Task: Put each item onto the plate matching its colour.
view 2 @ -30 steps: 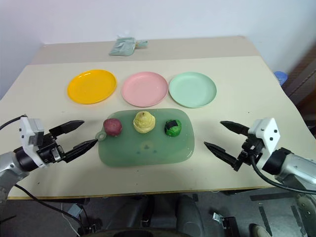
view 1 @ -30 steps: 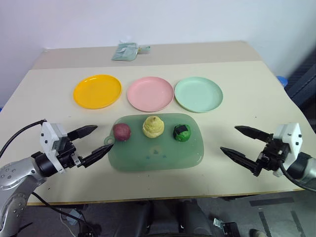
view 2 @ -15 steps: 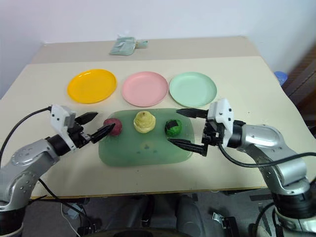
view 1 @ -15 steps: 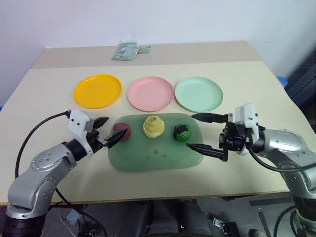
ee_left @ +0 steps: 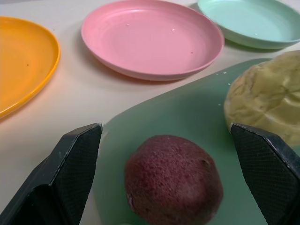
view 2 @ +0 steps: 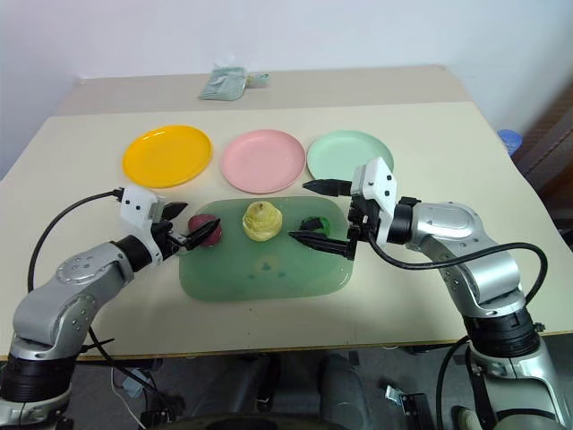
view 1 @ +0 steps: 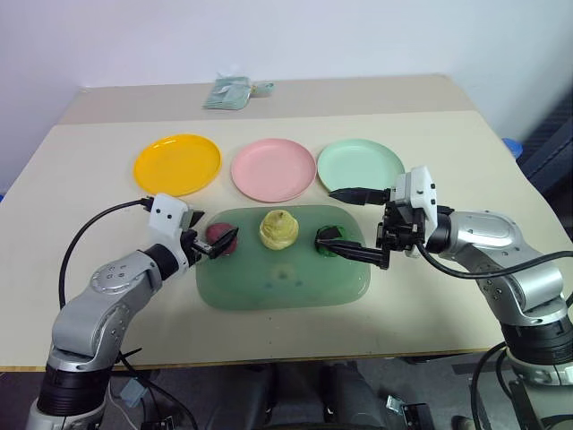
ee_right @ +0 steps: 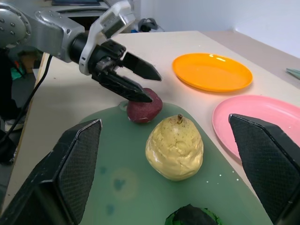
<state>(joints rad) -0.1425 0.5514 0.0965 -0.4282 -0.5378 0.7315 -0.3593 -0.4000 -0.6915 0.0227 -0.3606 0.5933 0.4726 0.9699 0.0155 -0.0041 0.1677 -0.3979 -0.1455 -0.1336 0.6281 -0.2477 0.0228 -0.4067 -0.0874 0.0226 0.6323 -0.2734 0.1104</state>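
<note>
A maroon ball (view 1: 221, 240), a pale yellow mound (view 1: 278, 229) and a green ball (view 1: 329, 242) lie in a row on a translucent green board (view 1: 269, 287). Behind it stand the orange plate (view 1: 177, 165), pink plate (view 1: 272, 169) and mint plate (view 1: 360, 168), all bare. My left gripper (view 1: 219, 226) is open, its fingers either side of the maroon ball (ee_left: 173, 180) without touching it. My right gripper (view 1: 324, 216) is open beside the green ball, its lower finger crossing in front of it. The yellow mound (ee_right: 174, 147) is free.
A crumpled grey-green packet (view 1: 231, 92) lies at the back of the table. The table's front edge runs just below the board, and bare tabletop (view 1: 466, 179) lies to the right of the plates.
Both arms have swung inward from the table's front corners to the board. The left gripper now brackets the maroon ball, the right one is at the green ball. The items have not moved.
</note>
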